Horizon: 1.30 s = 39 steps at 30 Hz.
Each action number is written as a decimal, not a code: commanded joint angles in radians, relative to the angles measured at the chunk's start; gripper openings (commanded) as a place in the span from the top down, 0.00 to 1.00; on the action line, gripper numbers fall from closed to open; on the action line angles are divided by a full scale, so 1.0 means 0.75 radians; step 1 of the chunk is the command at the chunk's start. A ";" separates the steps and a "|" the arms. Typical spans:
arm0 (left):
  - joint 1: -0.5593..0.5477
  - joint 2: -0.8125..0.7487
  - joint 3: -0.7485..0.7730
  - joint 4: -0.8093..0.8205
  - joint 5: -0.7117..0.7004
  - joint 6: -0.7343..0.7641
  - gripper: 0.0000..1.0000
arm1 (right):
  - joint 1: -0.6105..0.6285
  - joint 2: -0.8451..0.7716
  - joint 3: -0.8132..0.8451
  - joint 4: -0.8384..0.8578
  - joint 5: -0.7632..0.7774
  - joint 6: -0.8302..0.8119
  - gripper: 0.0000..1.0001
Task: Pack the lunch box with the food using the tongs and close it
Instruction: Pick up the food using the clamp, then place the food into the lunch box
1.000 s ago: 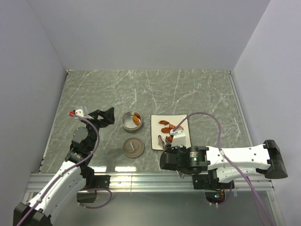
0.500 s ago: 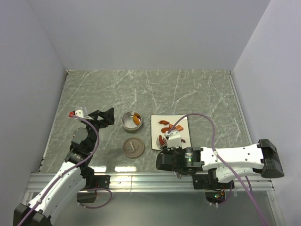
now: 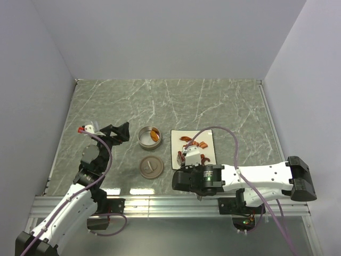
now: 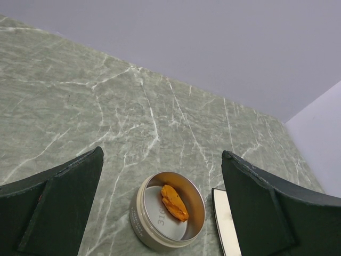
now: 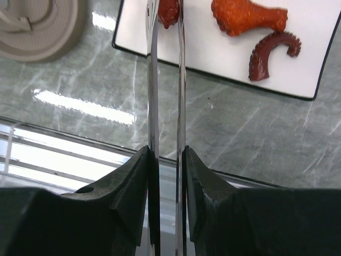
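My right gripper is shut on the tongs, pressing the two thin silver arms close together. The tong tips reach over the near left part of the white plate and pinch a dark red food piece. An orange drumstick and a curved reddish piece lie on the plate to the right. The lunch box, a round silver tin, holds one orange piece. Its lid lies flat in front of it. My left gripper hovers open, left of the tin.
The plate sits right of the tin, with more food on it. The lid lies just left of the plate's near corner. A metal rail runs along the table's near edge, behind my right gripper.
My right arm has shifted left along the plate's near side, and the tong arms have squeezed together around a dark red piece. The left arm has not moved.
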 commanded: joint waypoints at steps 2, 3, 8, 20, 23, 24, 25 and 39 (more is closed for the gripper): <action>-0.003 -0.016 -0.001 0.026 0.022 -0.018 0.00 | -0.054 0.019 0.139 0.019 0.112 -0.105 0.69; -0.003 -0.016 -0.001 0.026 0.022 -0.018 0.01 | -0.062 0.027 0.158 0.015 0.130 -0.122 0.70; -0.003 -0.012 -0.003 0.028 0.018 -0.018 0.00 | -0.101 0.058 0.282 0.006 0.190 -0.230 0.70; -0.003 -0.002 -0.001 0.033 0.020 -0.016 0.00 | -0.260 0.219 0.442 0.399 -0.017 -0.684 0.71; -0.005 0.000 -0.001 0.031 0.016 -0.018 0.01 | -0.291 0.286 0.499 0.454 -0.066 -0.764 0.71; -0.003 0.000 0.001 0.031 0.016 -0.016 0.01 | -0.297 0.315 0.514 0.462 -0.080 -0.792 0.71; -0.005 0.002 -0.001 0.033 0.016 -0.018 0.01 | -0.309 0.331 0.542 0.471 -0.090 -0.807 0.71; -0.005 0.017 -0.003 0.041 0.008 -0.016 0.01 | -0.375 0.510 0.661 0.501 -0.205 -0.889 0.69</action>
